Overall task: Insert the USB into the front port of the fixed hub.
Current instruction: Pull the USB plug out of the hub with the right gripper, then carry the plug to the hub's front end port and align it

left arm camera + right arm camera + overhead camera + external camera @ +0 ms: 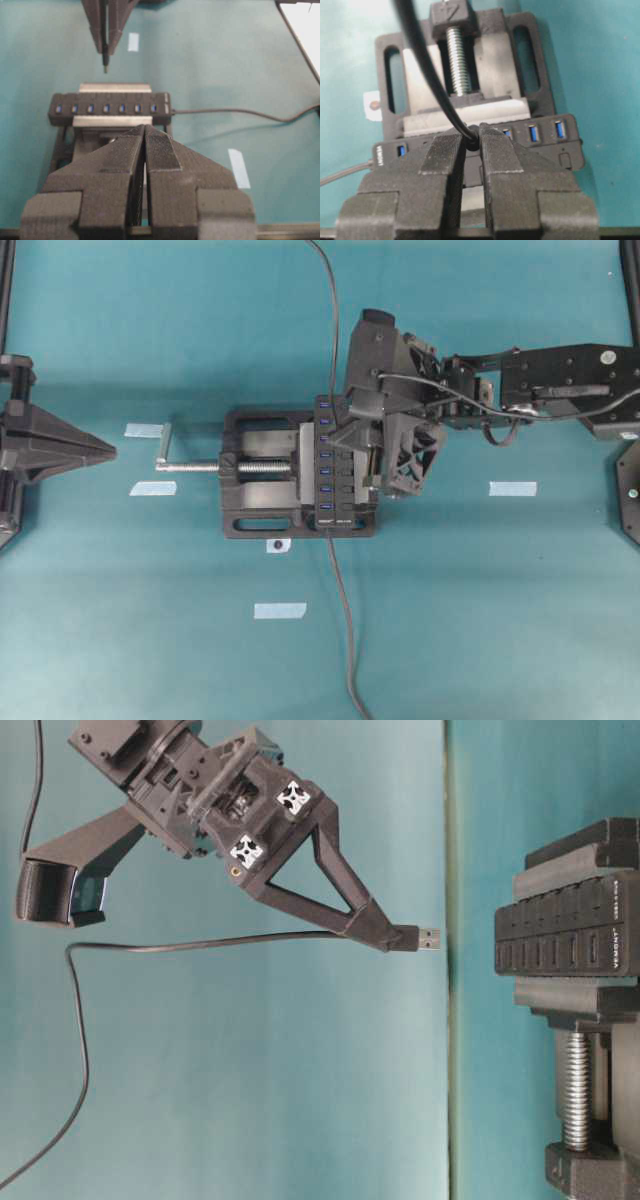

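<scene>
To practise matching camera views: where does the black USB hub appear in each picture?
Overhead: hub at centre, vertical.
Table-level: hub at right edge, mid-height.
Left wrist: hub left of centre, horizontal.
Right wrist: hub across the middle, partly behind the right gripper.
Shared landmark: the vise holding it.
</scene>
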Available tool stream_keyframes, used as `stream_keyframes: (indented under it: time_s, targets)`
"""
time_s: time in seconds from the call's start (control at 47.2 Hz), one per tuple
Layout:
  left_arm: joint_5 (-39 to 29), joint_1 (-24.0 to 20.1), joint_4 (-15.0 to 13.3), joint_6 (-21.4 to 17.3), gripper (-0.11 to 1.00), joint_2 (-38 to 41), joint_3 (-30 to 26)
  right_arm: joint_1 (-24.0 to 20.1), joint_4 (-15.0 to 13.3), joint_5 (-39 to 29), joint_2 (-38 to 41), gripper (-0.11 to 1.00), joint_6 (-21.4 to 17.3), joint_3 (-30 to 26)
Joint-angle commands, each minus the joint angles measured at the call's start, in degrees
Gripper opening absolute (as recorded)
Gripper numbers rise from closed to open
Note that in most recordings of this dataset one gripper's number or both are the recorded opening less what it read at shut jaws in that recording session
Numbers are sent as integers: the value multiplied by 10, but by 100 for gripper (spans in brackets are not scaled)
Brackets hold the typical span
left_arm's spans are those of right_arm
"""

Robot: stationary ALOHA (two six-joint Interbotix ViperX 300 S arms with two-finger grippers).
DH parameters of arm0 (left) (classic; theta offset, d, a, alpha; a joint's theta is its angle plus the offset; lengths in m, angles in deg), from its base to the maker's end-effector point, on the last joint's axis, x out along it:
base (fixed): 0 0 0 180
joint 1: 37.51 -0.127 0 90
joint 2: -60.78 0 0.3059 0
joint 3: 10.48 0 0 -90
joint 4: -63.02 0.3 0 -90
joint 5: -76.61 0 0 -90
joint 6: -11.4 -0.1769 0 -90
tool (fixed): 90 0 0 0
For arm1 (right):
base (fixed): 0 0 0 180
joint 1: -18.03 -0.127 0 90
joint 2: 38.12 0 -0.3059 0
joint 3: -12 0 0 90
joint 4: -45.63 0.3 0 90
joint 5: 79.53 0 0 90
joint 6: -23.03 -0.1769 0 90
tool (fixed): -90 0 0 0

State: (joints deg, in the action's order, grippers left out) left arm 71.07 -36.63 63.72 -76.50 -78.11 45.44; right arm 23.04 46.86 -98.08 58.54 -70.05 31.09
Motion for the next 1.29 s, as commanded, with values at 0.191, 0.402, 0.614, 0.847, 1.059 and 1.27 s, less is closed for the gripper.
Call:
stream_keyframes:
  time_s: [0.191, 0.402, 0.614, 0.847, 1.059, 1.27]
  targets:
    - [3, 1, 2, 1, 0, 2, -9, -13, 1, 3, -18, 5, -12, -18]
    - [3, 1, 1, 1, 0, 2, -8, -25, 1, 3, -18, 5, -21, -18]
    - [3, 1, 1, 1, 0, 2, -7, -38, 1, 3, -17, 5, -27, -18]
    - [3, 0, 1, 2, 0, 2, -8, -49, 1, 5, -10, 5, -32, -18]
    - [3, 1, 1, 3, 0, 2, -8, -54, 1, 5, 0, 5, -32, -19]
    - [3, 1, 1, 3, 0, 2, -7, -58, 1, 10, 19, 5, -31, -29]
